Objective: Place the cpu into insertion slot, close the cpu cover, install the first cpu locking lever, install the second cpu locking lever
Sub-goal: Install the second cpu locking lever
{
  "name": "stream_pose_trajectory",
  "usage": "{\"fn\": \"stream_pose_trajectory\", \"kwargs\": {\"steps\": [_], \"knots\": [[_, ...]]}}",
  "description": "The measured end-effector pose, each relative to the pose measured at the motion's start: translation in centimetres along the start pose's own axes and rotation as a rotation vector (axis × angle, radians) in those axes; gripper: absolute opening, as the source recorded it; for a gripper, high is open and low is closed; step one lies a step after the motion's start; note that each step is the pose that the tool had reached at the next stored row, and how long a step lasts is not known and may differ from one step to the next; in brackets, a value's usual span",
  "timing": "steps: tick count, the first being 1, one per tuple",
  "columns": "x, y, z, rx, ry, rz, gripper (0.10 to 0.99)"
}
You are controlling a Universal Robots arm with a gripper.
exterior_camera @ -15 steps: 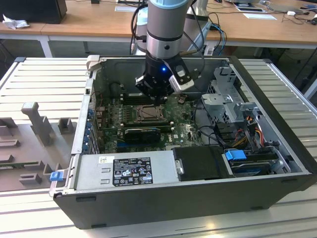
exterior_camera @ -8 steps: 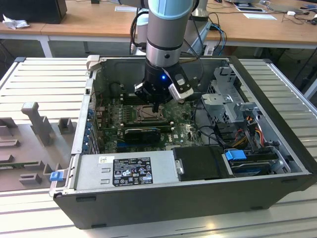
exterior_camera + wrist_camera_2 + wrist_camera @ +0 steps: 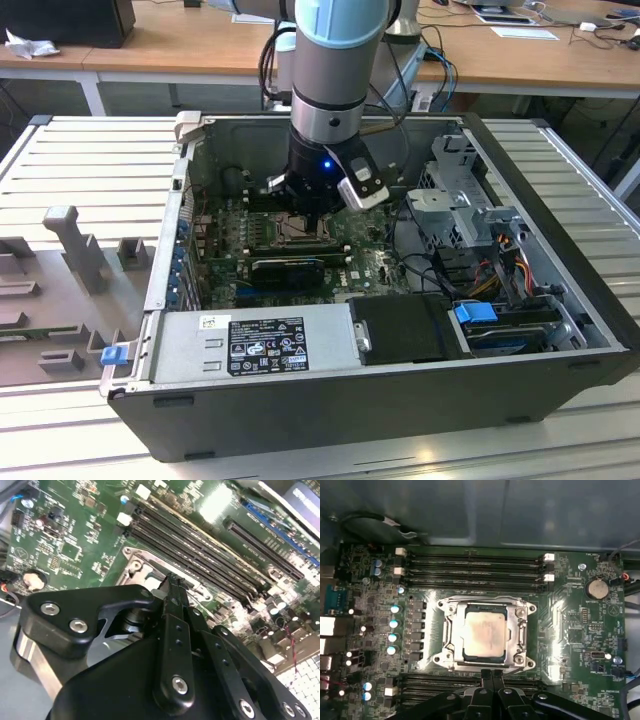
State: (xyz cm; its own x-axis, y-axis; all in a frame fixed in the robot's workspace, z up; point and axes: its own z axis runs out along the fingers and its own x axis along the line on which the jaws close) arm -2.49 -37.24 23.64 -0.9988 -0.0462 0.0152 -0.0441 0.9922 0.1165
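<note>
Motherboard-side, the exterior view has the gripper (image 3: 305, 205) low over the insertion slot (image 3: 300, 232), mid-board inside the computer case (image 3: 560, 390). In the second wrist view the fingers (image 3: 172, 605) meet, holding nothing. In the first wrist view the cpu (image 3: 485, 632) lies seated under the cpu cover (image 3: 525, 625); thin, light, probably fragile, best held by its edges.

cpu (image 3: 484, 634) in insertion slot (image 3: 451, 645)

Wooden desks (image 3: 200, 45) behind; ribbed grey metal tabletop (image 3: 90, 160) beneath.
</note>
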Motion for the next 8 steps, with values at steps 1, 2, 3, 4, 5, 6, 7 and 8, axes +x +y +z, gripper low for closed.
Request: {"fn": "stream_pose_trajectory", "kwargs": {"steps": [1,2,3,4,5,6,7,8], "knots": [[0.14,-0.08,0.0,-0.004,-0.0002,-0.001,0.106],[0.25,-0.32,-0.01,-0.011,-0.0004,-0.002,0.106],[0.35,-0.57,-0.04,-0.019,-0.0006,-0.003,0.106],[0.45,-0.72,-0.05,-0.023,-0.0006,-0.004,0.106],[0.61,-0.9,-0.06,-0.029,-0.0008,-0.005,0.106],[0.76,-0.97,-0.06,-0.032,-0.0008,-0.006,0.106],[1.1,-1.03,-0.05,-0.035,-0.0009,-0.007,0.106],[1.4,-1.07,-0.04,-0.037,-0.0007,-0.008,0.106]]}}
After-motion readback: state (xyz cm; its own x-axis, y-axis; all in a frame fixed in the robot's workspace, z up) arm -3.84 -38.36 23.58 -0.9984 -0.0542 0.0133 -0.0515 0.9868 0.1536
